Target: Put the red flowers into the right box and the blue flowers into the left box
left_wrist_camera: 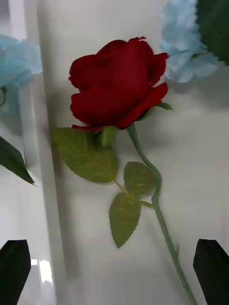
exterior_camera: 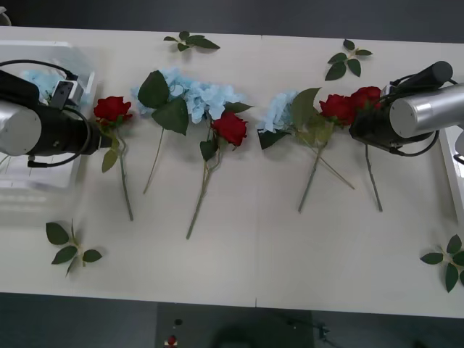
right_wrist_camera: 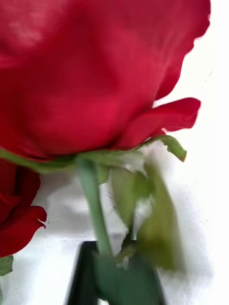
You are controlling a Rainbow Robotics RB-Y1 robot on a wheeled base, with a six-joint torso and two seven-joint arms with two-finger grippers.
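Several red flowers lie on the white table: one [exterior_camera: 112,109] by the left box, one [exterior_camera: 230,128] in the middle, two at the right [exterior_camera: 337,107] [exterior_camera: 366,96]. Blue flowers [exterior_camera: 196,94] [exterior_camera: 279,110] lie among them. Another blue flower [exterior_camera: 38,76] rests in the left box [exterior_camera: 72,54]. My left gripper [left_wrist_camera: 114,243] hangs open over the leftmost rose [left_wrist_camera: 114,86], beside the box wall [left_wrist_camera: 33,119]. My right gripper [right_wrist_camera: 114,259] is shut on the stem of the rightmost rose [right_wrist_camera: 95,71]. The right box [exterior_camera: 453,174] shows as an edge at far right.
Flowerless green leaf sprigs lie at the back [exterior_camera: 190,41] [exterior_camera: 346,61], at the front left [exterior_camera: 70,246] and at the front right [exterior_camera: 449,261]. Long stems [exterior_camera: 199,196] [exterior_camera: 312,177] trail towards me. The table's front edge runs across the lower part of the front view.
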